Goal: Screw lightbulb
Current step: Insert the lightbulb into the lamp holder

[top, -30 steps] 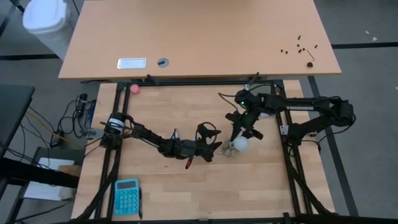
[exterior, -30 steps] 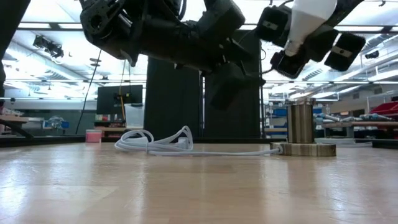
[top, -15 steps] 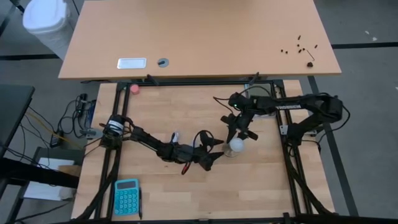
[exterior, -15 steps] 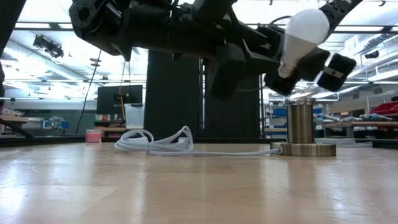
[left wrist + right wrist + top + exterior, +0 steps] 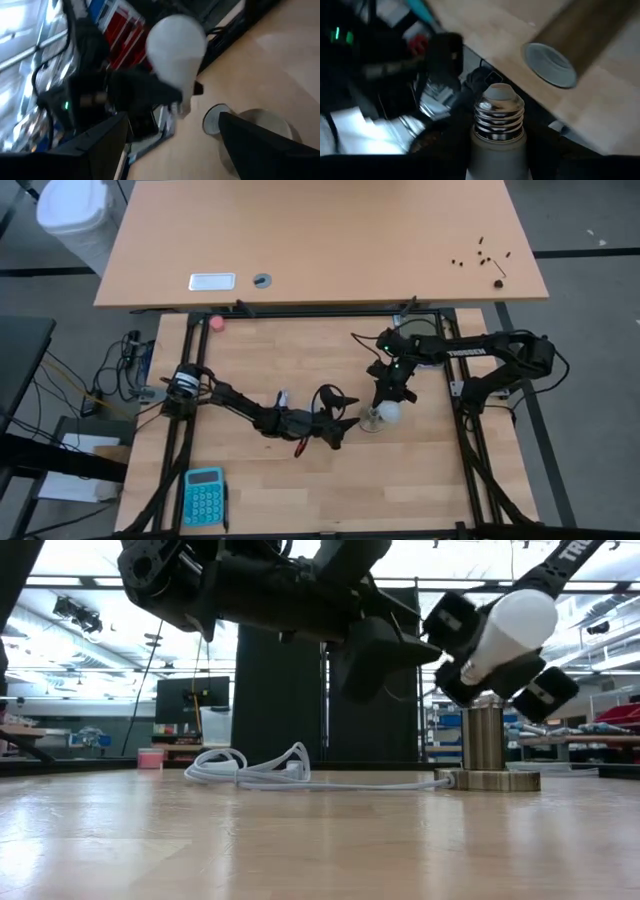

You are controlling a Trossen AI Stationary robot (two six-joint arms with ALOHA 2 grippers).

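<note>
- The right gripper (image 5: 497,652) is closed on the lightbulb (image 5: 510,628), holding it in the air just above the socket (image 5: 485,743), tilted, with the white globe up and away from the socket and the screw base (image 5: 498,118) pointing down toward it.
- From the right wrist, the silvery threads of the screw base sit near the open mouth of the socket but apart from it.
- The socket stands upright on its round base (image 5: 487,780) on the tabletop (image 5: 300,840), and a white cord (image 5: 262,769) runs from that base and lies in loose loops farther along the wood.
- The left gripper (image 5: 343,427) hangs just beside the socket with its 2 fingers (image 5: 250,145) spread wide and nothing between them, its arm stretched level well above the tabletop.
- Well apart from the socket, a teal calculator (image 5: 204,496) lies near the front edge of the tabletop and a small pink ball (image 5: 217,323) sits at the back edge.
</note>
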